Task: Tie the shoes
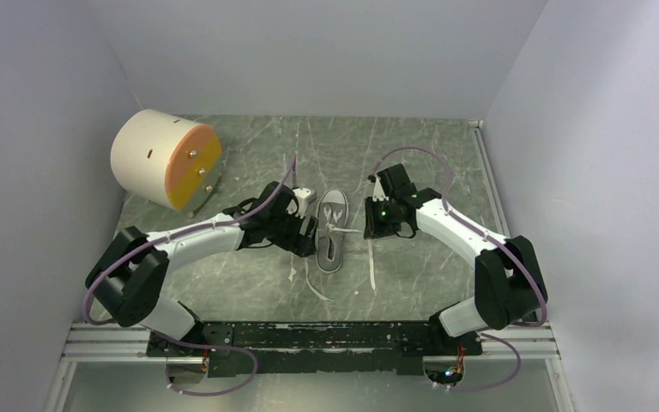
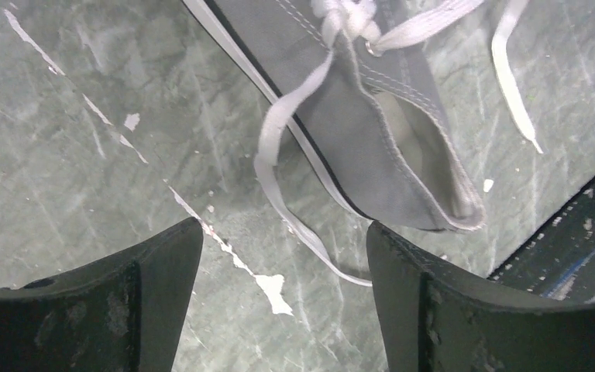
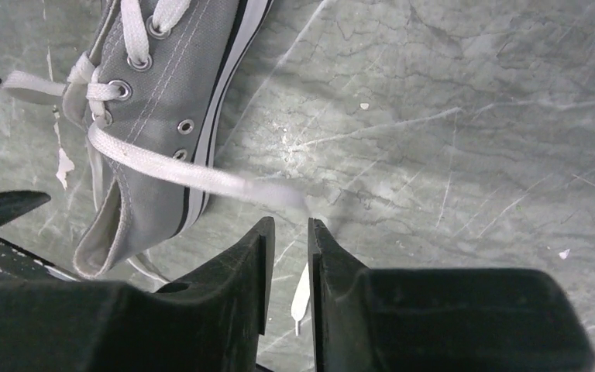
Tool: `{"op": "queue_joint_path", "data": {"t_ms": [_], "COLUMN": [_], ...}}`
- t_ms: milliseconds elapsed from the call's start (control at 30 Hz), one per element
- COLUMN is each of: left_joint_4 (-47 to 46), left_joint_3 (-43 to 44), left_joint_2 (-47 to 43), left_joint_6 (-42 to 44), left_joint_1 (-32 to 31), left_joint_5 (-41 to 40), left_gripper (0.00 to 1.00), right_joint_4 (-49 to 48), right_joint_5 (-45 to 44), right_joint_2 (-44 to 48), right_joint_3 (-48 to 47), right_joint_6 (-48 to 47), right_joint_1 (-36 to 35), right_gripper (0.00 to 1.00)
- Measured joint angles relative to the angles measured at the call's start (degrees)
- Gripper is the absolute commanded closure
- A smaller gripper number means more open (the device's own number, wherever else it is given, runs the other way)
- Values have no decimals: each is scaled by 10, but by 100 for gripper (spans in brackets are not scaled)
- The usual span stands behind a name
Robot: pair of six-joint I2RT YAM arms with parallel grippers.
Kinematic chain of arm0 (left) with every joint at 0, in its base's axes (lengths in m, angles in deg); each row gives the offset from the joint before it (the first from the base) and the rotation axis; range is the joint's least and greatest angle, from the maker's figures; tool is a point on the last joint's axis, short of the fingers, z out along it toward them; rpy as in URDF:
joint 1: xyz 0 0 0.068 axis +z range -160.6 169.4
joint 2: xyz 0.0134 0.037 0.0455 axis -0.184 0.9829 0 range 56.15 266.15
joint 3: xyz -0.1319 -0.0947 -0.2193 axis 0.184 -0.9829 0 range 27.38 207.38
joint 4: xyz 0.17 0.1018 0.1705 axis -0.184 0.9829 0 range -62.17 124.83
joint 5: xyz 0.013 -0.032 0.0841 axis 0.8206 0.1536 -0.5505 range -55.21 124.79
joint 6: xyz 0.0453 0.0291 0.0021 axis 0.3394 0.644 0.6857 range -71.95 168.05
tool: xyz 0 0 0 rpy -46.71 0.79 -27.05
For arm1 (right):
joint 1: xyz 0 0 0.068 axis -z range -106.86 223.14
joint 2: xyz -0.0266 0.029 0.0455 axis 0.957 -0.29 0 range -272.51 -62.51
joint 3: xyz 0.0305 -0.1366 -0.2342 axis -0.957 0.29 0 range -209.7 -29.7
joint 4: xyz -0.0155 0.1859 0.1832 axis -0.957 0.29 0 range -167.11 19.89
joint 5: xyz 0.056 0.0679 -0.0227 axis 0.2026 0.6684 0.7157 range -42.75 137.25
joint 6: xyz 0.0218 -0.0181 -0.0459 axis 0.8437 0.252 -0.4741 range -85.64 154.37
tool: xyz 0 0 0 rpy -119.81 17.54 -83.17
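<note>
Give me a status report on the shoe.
Left hand open beside grey sneaker. Right hand slightly open at lace. No bow yet. Orange-faced cylinder far left, clear.

1. The sneaker (image 1: pixel 332 230) is flanked by the left gripper (image 1: pixel 310 233) on its left and the right gripper (image 1: pixel 369 225) on its right.
2. A drum (image 1: pixel 165 159) is placed behind them, far left.
3. Laces (image 1: pixel 371 268) are trailed before the sneaker.

Both wrist views cut off the toe of the sneaker (image 3: pixel 163 93), and the lace (image 3: pixel 201 177) was blurred at the right pincer (image 3: pixel 290 226), its grip unclear.
</note>
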Motion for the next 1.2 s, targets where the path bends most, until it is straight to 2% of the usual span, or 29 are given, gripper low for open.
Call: {"op": "queue_joint_path", "data": {"t_ms": [167,333,400,467,533,600,667,833,1000,1100,1200], "left_joint_4": [-53,-120,-144,-165,-184,-206,-219,-216,-188,-176,-161], "left_joint_3": [-24,-65,-74,-74,-73,-71,-68,-59,-59,-58,-48], "left_joint_2": [26,37,40,51,67,80,90,95,62,40,30], "left_joint_6": [2,14,22,29,38,44,50,70,90,99,107], "left_joint_1": [3,1,-3,-6,-7,-7,-6,-7,-7,-7,-7], "left_joint_5": [-2,0,-1,-1,-2,-4,-5,-17,-18,-15,-10], "left_gripper": [37,43,51,55,64,79,86,95,95,95,95], "right_joint_4": [-22,-77,-100,-123,-143,-172,-191,-210,-214,-212,-210], "right_joint_5": [-2,-8,-10,-16,-21,-28,-36,-73,-109,-124,-127], "right_joint_2": [0,22,35,41,41,41,37,-7,-60,-60,-55], "right_joint_3": [8,54,80,101,115,130,140,119,83,83,85], "right_joint_6": [-8,-7,-6,-7,-13,-25,-34,-48,-53,-55,-59], "right_joint_1": [-9,-34,-40,-43,-45,-51,-64,-93,-95,-95,-95], "right_gripper": [59,57,57,58,58,59,59,58,55,52,54]}}
